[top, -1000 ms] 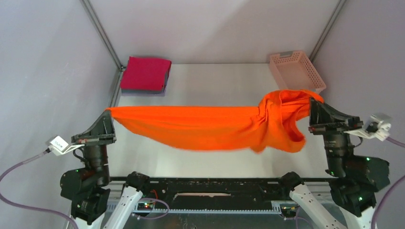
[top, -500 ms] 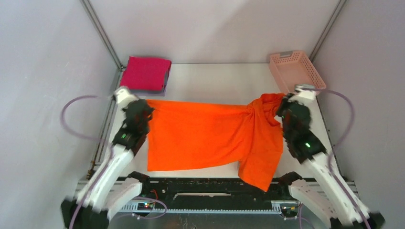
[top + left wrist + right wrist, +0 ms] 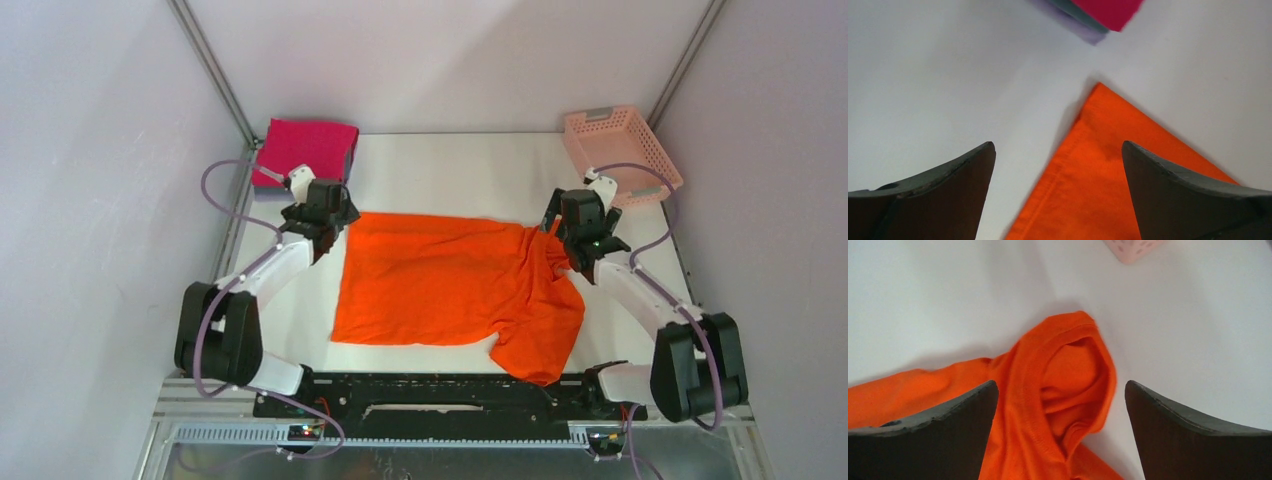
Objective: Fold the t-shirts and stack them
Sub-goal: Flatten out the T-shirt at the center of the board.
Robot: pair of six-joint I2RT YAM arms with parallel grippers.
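orange tee (image 3: 440, 290): soft knit, flat mid-table, right end bunched | left gripper (image 3: 1058, 145): spread above stitched corner, empty | right gripper (image 3: 1060, 382): spread above bunched end, empty | magenta tee (image 3: 305, 152): folded rectangle, far-left | table (image 3: 450, 170): smooth white, grey walls

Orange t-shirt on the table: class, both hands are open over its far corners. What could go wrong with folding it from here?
The orange t-shirt is twisted and bunched on its right side, below the open right hand; folding now may trap wrinkles.
Its near right part reaches the table's front edge and might slip off.
The left hand is close to the folded pink shirt; a wide move could knock it.
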